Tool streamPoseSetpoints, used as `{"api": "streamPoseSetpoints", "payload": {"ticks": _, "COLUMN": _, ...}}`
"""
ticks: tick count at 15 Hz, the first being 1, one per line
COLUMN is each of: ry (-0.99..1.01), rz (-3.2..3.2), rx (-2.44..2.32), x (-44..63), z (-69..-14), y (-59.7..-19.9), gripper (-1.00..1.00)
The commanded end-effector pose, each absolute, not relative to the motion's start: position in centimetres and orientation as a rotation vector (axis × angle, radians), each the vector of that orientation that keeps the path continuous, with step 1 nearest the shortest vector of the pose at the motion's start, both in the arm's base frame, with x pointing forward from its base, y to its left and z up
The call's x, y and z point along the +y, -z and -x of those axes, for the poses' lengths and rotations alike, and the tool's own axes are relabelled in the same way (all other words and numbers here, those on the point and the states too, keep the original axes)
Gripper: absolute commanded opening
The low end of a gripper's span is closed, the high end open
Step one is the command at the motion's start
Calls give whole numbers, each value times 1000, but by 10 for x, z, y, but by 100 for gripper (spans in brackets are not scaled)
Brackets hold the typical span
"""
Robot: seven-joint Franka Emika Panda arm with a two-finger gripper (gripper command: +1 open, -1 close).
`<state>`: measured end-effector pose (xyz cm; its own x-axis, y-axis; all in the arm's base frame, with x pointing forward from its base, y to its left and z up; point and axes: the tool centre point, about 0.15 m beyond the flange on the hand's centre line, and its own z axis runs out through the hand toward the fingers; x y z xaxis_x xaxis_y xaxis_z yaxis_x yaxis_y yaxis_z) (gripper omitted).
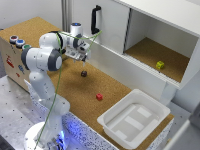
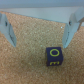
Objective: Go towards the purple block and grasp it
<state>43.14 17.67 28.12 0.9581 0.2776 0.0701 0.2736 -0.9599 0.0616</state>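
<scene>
While the arm hangs above the cork-topped table (image 1: 60,80), its gripper (image 1: 83,58) has the two pale blue fingers (image 2: 8,29) spread wide apart, holding nothing. The small dark purple, near-black cube (image 1: 83,73) sits on the cork just below and a bit ahead of the fingertips in the exterior view. In the wrist view it lies past the fingertips, closer to one finger than the other, yellow ring mark on its top face (image 2: 54,57), so not yet between the jaws. Fingers likely stand open to straddle the cube on descent. Small red cube (image 1: 99,96) lies well apart toward the white plastic bin (image 1: 112,120). Yellow-green cube (image 1: 160,65) sits inside the open cabinet compartment (image 1: 150,50). Approach seems mostly done; centering and lowering remain.
</scene>
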Motion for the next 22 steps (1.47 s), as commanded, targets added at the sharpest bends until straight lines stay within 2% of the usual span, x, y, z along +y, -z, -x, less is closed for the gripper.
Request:
{"api": "streamPoseSetpoints", "payload": {"ticks": 1, "ry": -95, "rz": -3126, "rx": 534, "x": 159, "z": -462, "y": -228, "gripper": 100}}
{"api": "streamPoseSetpoints", "payload": {"ticks": 8, "ry": -45, "rz": -3181, "rx": 586, "x": 160, "z": -473, "y": -196, "gripper": 100}}
{"api": "streamPoseSetpoints", "payload": {"ticks": 10, "ry": -82, "rz": -3180, "rx": 552, "x": 149, "z": -469, "y": -200, "gripper": 100}}
{"api": "streamPoseSetpoints", "payload": {"ticks": 11, "ry": -114, "rz": -3184, "rx": 524, "x": 145, "z": -466, "y": -203, "gripper": -100}}
{"api": "streamPoseSetpoints", "payload": {"ticks": 15, "ry": -118, "rz": -3168, "rx": 526, "x": 142, "z": -460, "y": -213, "gripper": -100}}
{"api": "streamPoseSetpoints", "payload": {"ticks": 22, "ry": 33, "rz": -3120, "rx": 600, "x": 161, "z": -435, "y": -200, "gripper": -100}}
